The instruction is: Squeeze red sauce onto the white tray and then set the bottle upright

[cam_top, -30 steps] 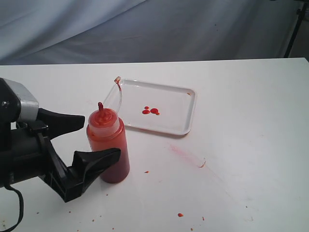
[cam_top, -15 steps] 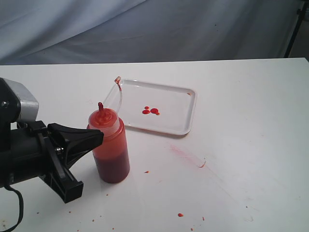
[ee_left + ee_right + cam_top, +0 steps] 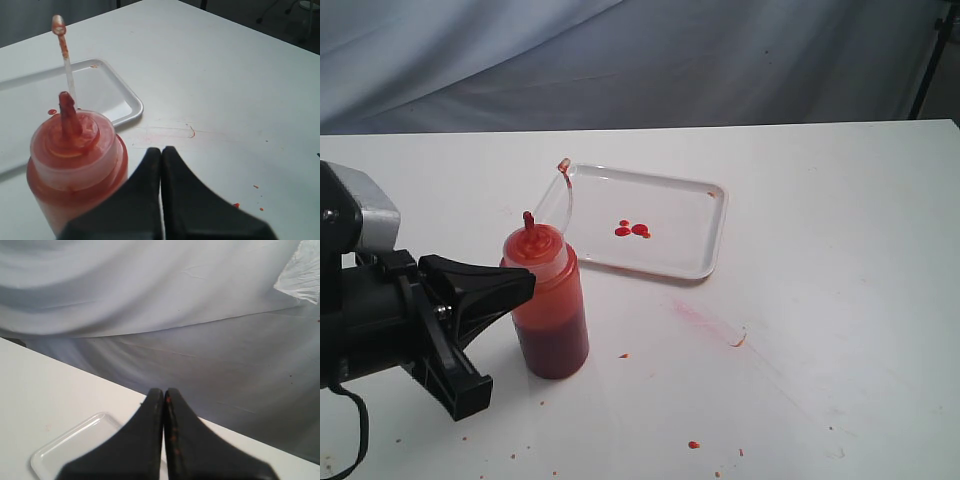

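Observation:
The bottle (image 3: 549, 310) stands upright on the table, orange-red with a red nozzle and its tethered cap raised on a clear strap. It also fills the lower left of the left wrist view as the bottle (image 3: 75, 165). My left gripper (image 3: 525, 283) is shut and empty, its tips just beside the bottle's shoulder, not holding it. Behind the bottle lies the white tray (image 3: 698, 232) with small blobs of red sauce (image 3: 632, 230) near its middle. The right gripper (image 3: 163, 391) is shut with nothing in it; it is out of the exterior view, well short of the tray (image 3: 75, 445).
Dried red specks (image 3: 693, 444) and a pinkish smear (image 3: 705, 318) mark the white table in front of the tray. A grey cloth backdrop (image 3: 640, 60) hangs behind the table's far edge. A dark stand leg (image 3: 932, 60) rises at the back right.
One second ago my left gripper was open beside the bottle. It has shut in place, leaving the bottle standing alone. Nothing has moved in the last half second.

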Robot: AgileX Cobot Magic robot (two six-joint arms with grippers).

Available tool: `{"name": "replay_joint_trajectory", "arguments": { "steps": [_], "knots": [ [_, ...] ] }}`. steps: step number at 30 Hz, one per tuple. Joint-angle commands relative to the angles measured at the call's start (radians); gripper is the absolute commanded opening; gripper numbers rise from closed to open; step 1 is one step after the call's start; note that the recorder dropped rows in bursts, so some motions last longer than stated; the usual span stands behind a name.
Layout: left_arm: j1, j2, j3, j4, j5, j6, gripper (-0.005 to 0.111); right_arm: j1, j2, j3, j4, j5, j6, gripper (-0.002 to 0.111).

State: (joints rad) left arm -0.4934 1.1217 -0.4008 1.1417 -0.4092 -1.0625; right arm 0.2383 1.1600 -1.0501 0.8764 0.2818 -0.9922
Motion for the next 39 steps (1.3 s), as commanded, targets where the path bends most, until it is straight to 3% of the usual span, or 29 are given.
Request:
{"name": "replay_joint_trajectory", "arguments": {
  "steps": [1, 15, 18, 21, 26, 30, 39],
  "knots": [
    [-0.006, -0.006, 0.005, 0.003, -0.006, -0.001, 0.000, -0.008, -0.005, 0.006, -0.001, -0.008, 0.007, 0.000],
    [-0.006, -0.015, 0.005, 0.003, 0.001, 0.010, 0.000, -0.008, -0.005, 0.006, -0.001, -0.008, 0.007, 0.000],
    [-0.006, -0.067, 0.005, -0.016, 0.052, 0.015, 0.000, -0.008, -0.005, 0.006, -0.001, -0.008, 0.007, 0.000],
    [-0.006, -0.156, 0.005, -0.127, 0.132, 0.015, 0.000, -0.008, -0.005, 0.006, -0.001, -0.008, 0.007, 0.000],
    [-0.003, -0.413, 0.024, -0.164, 0.289, 0.017, 0.000, -0.008, -0.005, 0.006, -0.001, -0.008, 0.007, 0.000],
    [0.074, -0.682, 0.109, -0.164, 0.343, 0.012, 0.000, -0.008, -0.005, 0.006, -0.001, -0.008, 0.007, 0.000],
    [0.356, -1.098, 0.323, -0.169, 0.515, -0.166, 0.000, -0.008, -0.005, 0.006, -0.001, -0.008, 0.007, 0.000]
  ]
}}
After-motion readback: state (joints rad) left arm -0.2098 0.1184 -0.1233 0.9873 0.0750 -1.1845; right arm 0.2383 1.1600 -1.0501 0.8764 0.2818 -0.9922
